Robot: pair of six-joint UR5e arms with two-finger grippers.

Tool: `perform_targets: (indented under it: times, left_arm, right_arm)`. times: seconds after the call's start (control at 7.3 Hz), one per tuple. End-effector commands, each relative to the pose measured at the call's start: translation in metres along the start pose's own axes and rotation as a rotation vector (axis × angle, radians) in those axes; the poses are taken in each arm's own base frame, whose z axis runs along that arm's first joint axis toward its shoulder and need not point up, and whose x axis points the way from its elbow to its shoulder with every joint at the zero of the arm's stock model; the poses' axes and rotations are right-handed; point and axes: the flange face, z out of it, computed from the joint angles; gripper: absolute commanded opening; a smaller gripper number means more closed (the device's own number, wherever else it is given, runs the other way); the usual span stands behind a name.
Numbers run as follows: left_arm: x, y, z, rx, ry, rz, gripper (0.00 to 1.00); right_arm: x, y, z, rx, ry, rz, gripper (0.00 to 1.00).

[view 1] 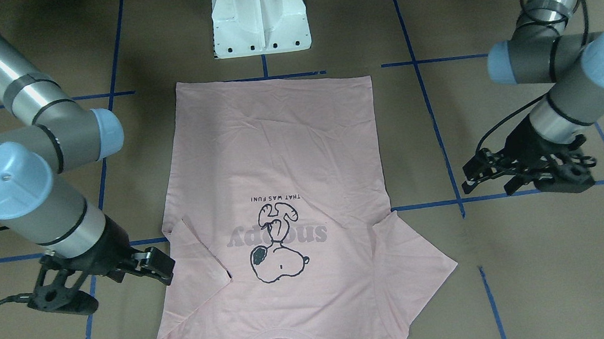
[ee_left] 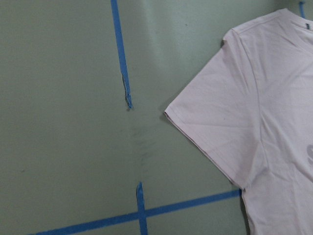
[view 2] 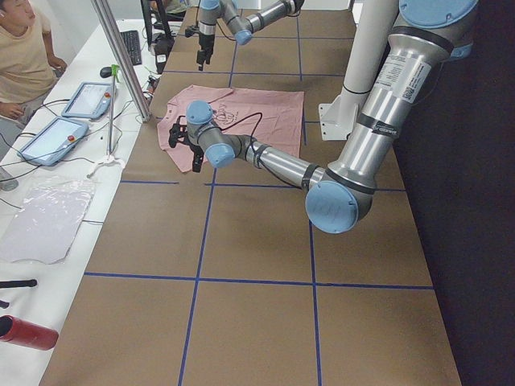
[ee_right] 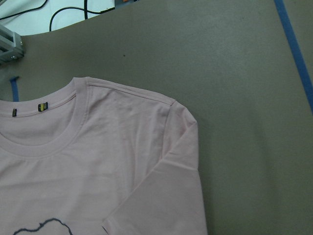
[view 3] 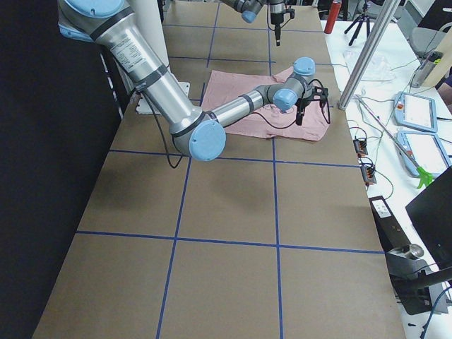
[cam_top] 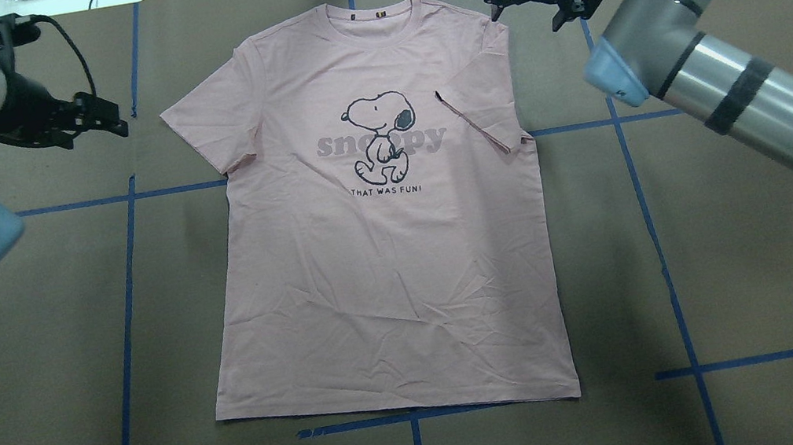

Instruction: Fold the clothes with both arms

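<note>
The pale pink T-shirt (cam_top: 386,256) lies flat and print-up on the brown table, collar at the far edge. Its sleeve on the robot's right (cam_top: 479,114) is folded in over the body, while the other sleeve (ee_left: 215,127) lies spread out. My left gripper (cam_top: 109,118) hovers open over bare table just outside the spread sleeve, also seen in the front view (view 1: 489,182). My right gripper (cam_top: 526,11) hangs open beside the shoulder with the folded sleeve, holding nothing (view 1: 162,269). The right wrist view shows the collar and that shoulder (ee_right: 122,161).
The white pedestal base (view 1: 260,18) stands at the shirt's hem side. Blue tape lines (cam_top: 122,298) grid the brown table. A side table beyond the collar holds tablets (view 2: 84,100) and a metal pole (view 2: 121,56); a person (view 2: 20,48) sits there.
</note>
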Motion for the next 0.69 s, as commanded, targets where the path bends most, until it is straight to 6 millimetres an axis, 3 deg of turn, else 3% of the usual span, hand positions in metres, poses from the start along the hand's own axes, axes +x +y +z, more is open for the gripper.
perform_targets:
  times: [0.0, 0.14, 0.41, 0.55]
  left_arm:
    - [0.031, -0.005, 0.042, 0.016, -0.041, -0.034, 0.96]
    - [0.019, -0.006, 0.046, 0.052, -0.038, -0.016, 0.89]
    - [0.001, -0.026, 0.040, 0.141, -0.076, -0.027, 0.83]
    - [-0.012, -0.030, 0.054, 0.157, -0.056, -0.014, 0.83]
  right_arm:
    - [0.071, 0.027, -0.044, -0.067, -0.073, -0.145, 1.00]
    - [0.084, 0.025, -0.057, -0.069, -0.090, -0.188, 1.00]
    - [0.090, 0.008, -0.081, -0.034, -0.102, -0.193, 1.00]
    - [0.093, 0.005, -0.087, -0.041, -0.114, -0.217, 1.00]
